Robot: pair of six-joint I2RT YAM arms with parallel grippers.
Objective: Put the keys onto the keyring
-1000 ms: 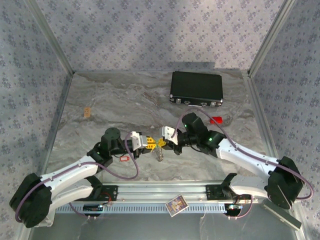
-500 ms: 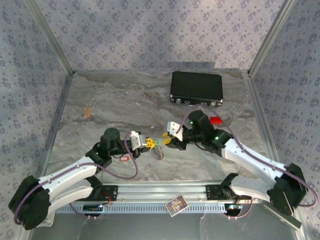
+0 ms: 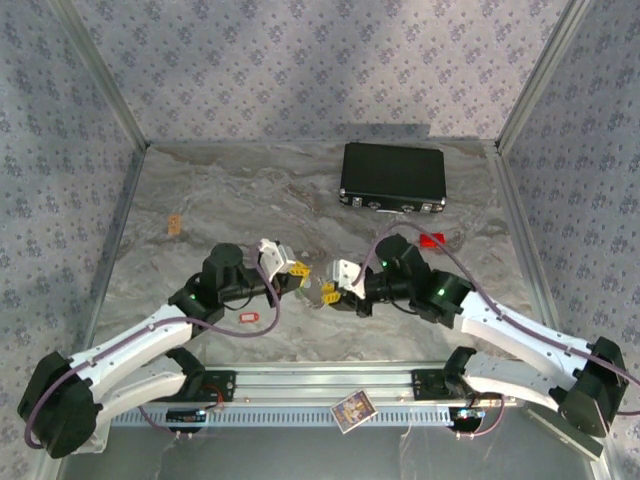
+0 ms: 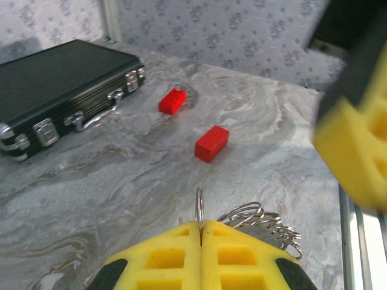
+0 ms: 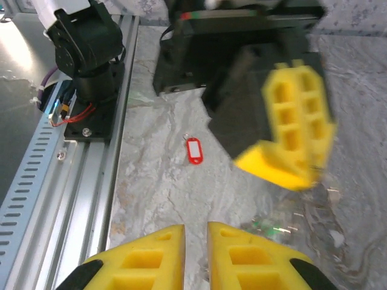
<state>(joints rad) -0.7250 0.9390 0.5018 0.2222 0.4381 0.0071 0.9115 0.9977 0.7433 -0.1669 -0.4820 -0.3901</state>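
Seeing L jaws pinching keyring [image 4: 199, 206], R jaws slightly apart. I've open desk [image 3: 220, 200] left; black case [image 3: 392, 178], red blocks [image 4: 211, 143] ahead.

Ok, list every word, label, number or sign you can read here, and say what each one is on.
No text here can be read.
Card: printed, but too small and blurred to read.
Red tag: pale insert, no writing legible.
Case: no label or brand to be made out.
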